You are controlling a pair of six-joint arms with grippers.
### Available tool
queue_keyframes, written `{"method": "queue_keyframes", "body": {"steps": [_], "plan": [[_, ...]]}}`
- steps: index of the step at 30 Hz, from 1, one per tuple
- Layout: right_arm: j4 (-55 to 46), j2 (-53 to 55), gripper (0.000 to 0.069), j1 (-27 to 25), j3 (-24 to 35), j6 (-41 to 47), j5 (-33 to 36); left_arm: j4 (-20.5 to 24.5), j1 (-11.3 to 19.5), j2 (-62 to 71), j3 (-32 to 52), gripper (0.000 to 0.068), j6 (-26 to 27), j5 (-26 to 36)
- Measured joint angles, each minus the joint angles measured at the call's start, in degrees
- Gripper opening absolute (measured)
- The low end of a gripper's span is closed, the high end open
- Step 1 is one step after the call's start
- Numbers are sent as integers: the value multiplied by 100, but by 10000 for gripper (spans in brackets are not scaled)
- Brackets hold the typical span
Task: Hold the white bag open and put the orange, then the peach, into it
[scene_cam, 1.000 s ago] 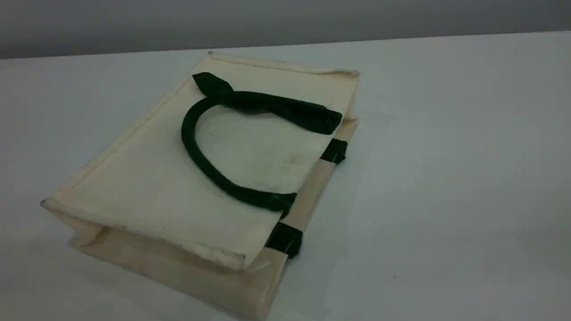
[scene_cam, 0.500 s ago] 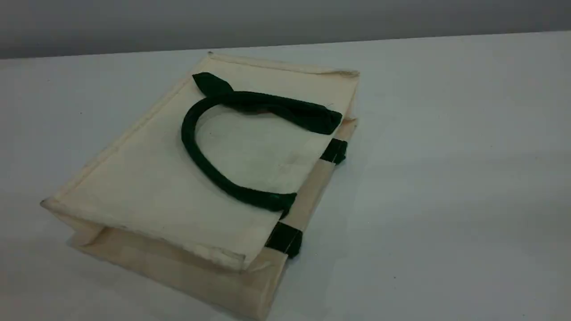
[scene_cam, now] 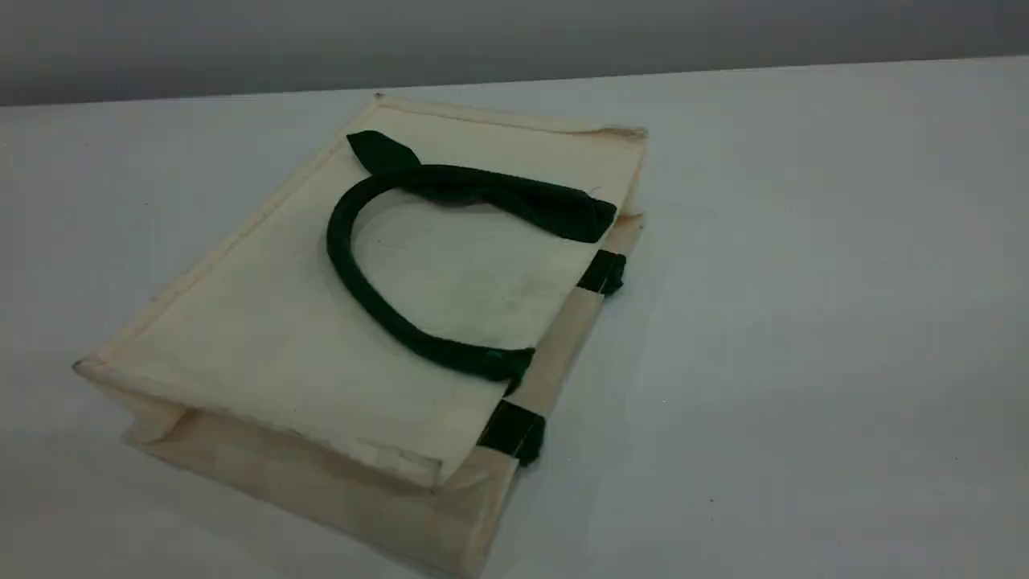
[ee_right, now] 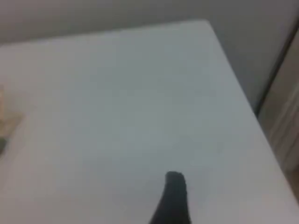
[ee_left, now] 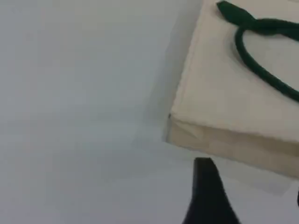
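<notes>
The white bag [scene_cam: 305, 338] lies flat on the table at centre-left of the scene view, mouth toward the right. One dark green handle [scene_cam: 344, 257] is looped over its upper face. Neither arm shows in the scene view. In the left wrist view a corner of the white bag [ee_left: 224, 93] lies just beyond my left gripper [ee_left: 252, 193], which is open with nothing between its fingers. The right wrist view shows one dark fingertip [ee_right: 174, 189] over bare table, holding nothing. The orange and the peach are out of view.
The white table [scene_cam: 804, 322] stretches to the right of the bag. Its far right corner and edge [ee_right: 233, 74] show in the right wrist view, with a grey wall behind.
</notes>
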Motion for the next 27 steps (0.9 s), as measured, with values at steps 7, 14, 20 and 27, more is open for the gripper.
{"method": "queue_keyframes", "body": {"steps": [7, 14, 20, 27], "plan": [[4, -173, 579, 5, 0, 0, 0, -6, 62, -322, 0, 401, 0, 0], [6, -162, 579, 9, 0, 0, -10, -6, 179, -391, 0, 401, 6, -1], [6, -162, 579, 9, 0, 0, -17, -6, 172, -387, 0, 401, -3, -1], [6, -162, 579, 9, 0, 0, -17, -6, 172, -387, 0, 401, -6, -1]]}}
